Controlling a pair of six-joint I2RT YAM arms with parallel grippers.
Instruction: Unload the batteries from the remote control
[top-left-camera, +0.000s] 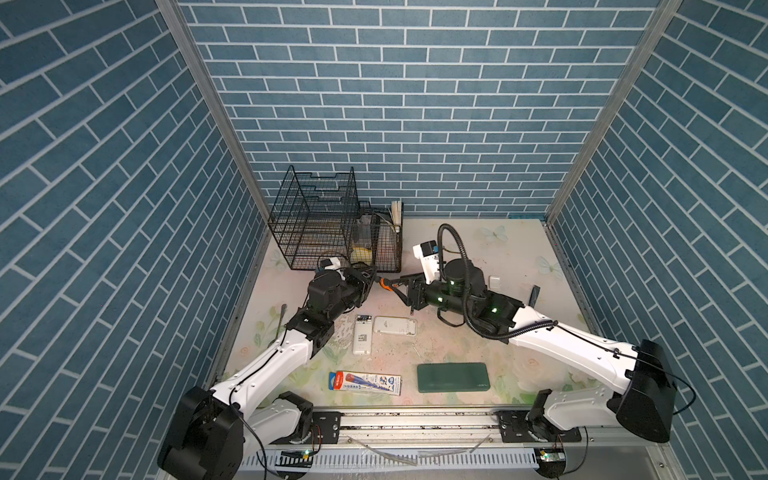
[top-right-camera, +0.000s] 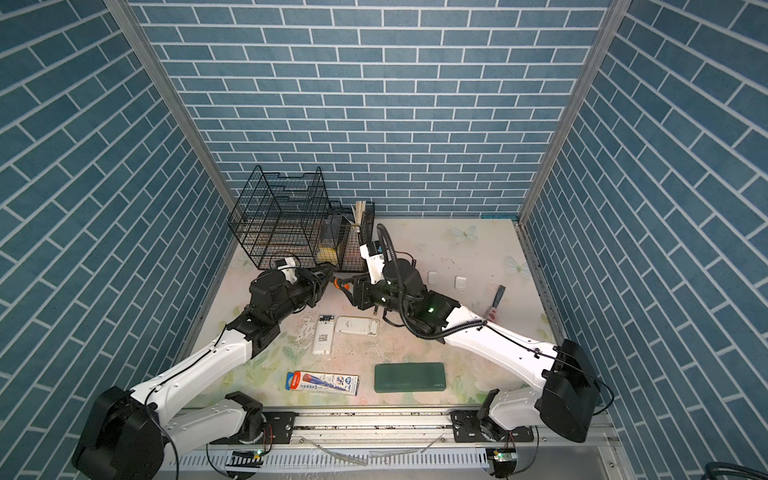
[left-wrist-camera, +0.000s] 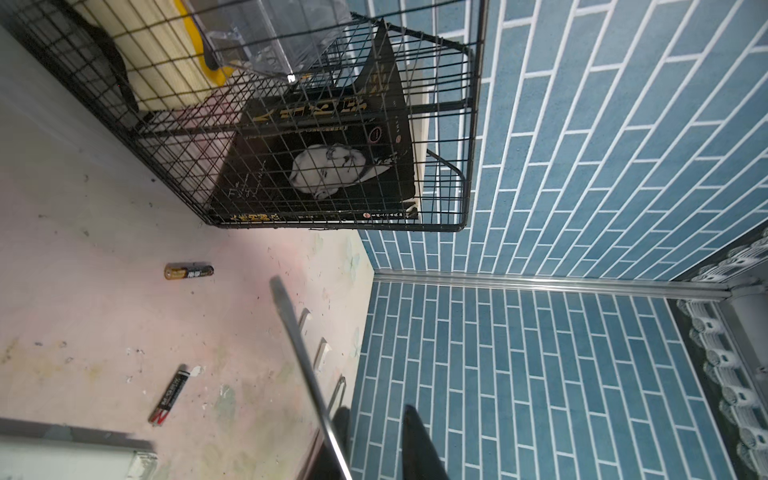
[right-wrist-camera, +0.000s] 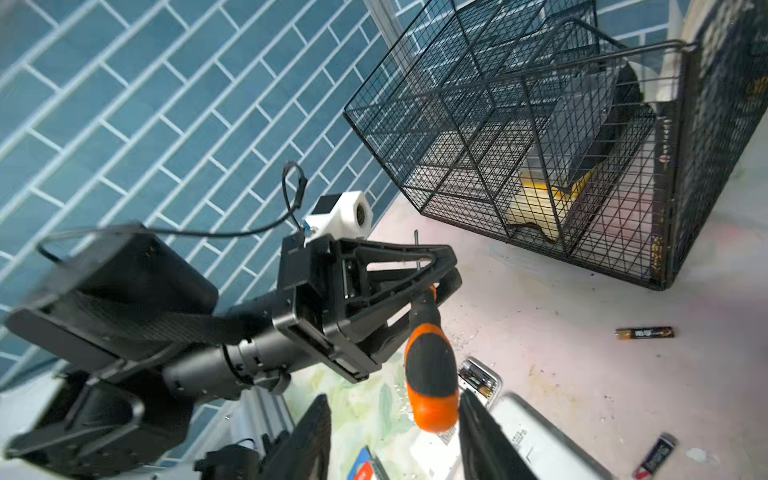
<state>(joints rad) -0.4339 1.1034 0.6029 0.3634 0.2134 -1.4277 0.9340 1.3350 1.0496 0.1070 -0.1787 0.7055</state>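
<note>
Gripping the metal shaft of the screwdriver (right-wrist-camera: 430, 361), the left gripper (right-wrist-camera: 432, 276) keeps its fingers closed tight on the steel just beyond the orange-and-black handle, which sticks out toward the right gripper (right-wrist-camera: 395, 440). That gripper's two dark fingers stand parted on either side of the handle's orange butt, with a clear gap on each side in the right wrist view, so it holds nothing. In both top views the two grippers meet nose to nose in front of the wire basket (top-left-camera: 313, 220), well above the table (top-left-camera: 457, 340). One of the batteries (right-wrist-camera: 644, 332), black with a gold end, lies flat on the tabletop near the basket's corner, and another battery (right-wrist-camera: 654, 457), with a red end, lies apart from it nearer the right arm. The white remote control (top-left-camera: 361, 334) lies face down between the arms with its back compartment uncovered; something dark and gold seems to sit in that compartment (right-wrist-camera: 478, 376), though the view there is too blurred to be certain. A second white remote (top-left-camera: 395, 325) rests just beside it.
</note>
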